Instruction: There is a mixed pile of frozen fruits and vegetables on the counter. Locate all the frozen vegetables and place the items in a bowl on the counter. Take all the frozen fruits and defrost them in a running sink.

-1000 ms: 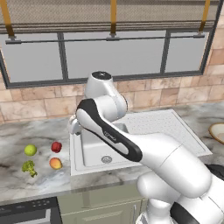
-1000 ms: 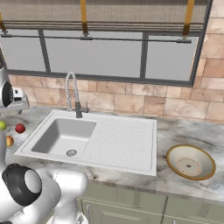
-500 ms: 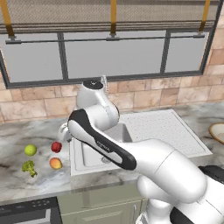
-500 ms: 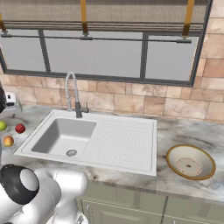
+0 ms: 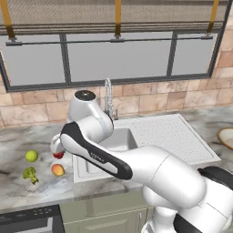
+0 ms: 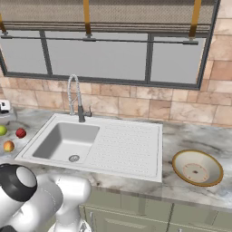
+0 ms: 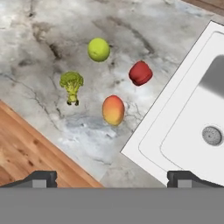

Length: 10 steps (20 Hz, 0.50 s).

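Note:
The mixed pile lies on the marble counter [image 7: 65, 26] left of the sink [image 7: 192, 113]. In it are a yellow-green fruit [image 7: 99, 49], a green broccoli floret [image 7: 71, 83], an orange-red fruit [image 7: 113, 110] and a glossy red piece [image 7: 140, 73]. My gripper [image 7: 112, 178] hangs above them, open, with nothing between its widely spread fingertips [image 7: 41, 178]. From the left base view the hand [image 5: 57, 144] hovers over the red piece [image 5: 58, 155], partly hiding it. The tan bowl [image 6: 213, 172] sits on the counter far right of the sink [image 6: 68, 142].
A tall chrome spring faucet [image 6: 74, 97] stands behind the basin, with a ribbed drainboard [image 6: 129, 147] to its right. The counter's front edge runs close to the broccoli [image 5: 30, 174], with wooden floor [image 7: 26, 153] below. A dark appliance top [image 5: 27, 218] sits under the left counter.
The arm has swung left and downward from above the sink to over the produce pile. The fruits, vegetables and bowl have not moved.

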### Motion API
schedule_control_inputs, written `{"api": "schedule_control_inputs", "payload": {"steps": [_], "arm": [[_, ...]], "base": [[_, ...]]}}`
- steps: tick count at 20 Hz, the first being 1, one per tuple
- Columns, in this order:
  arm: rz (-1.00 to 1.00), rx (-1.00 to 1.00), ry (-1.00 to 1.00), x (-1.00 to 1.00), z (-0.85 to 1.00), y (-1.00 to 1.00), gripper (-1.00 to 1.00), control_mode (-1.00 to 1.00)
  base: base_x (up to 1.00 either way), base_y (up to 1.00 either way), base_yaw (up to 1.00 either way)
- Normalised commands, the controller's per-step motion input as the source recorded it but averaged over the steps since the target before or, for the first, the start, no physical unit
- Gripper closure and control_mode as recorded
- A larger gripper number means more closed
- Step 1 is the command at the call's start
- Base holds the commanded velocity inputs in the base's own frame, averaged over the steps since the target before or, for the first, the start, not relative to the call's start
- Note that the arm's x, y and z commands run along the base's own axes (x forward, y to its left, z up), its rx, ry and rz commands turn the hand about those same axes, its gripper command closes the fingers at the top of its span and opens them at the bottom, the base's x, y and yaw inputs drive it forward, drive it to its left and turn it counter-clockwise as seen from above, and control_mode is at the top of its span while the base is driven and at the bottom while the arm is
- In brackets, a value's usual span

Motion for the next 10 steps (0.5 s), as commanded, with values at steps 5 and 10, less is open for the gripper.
{"api": "schedule_control_inputs", "payload": {"steps": [5,10], "arm": [[0.0,0.0,0.0,0.05,-0.27,0.17,-1.0,-1.0],[0.0,0.0,0.01,0.09,-0.25,0.14,-1.0,-1.0]], "base": [[0.0,0.0,0.0],[0.0,0.0,0.0]]}}
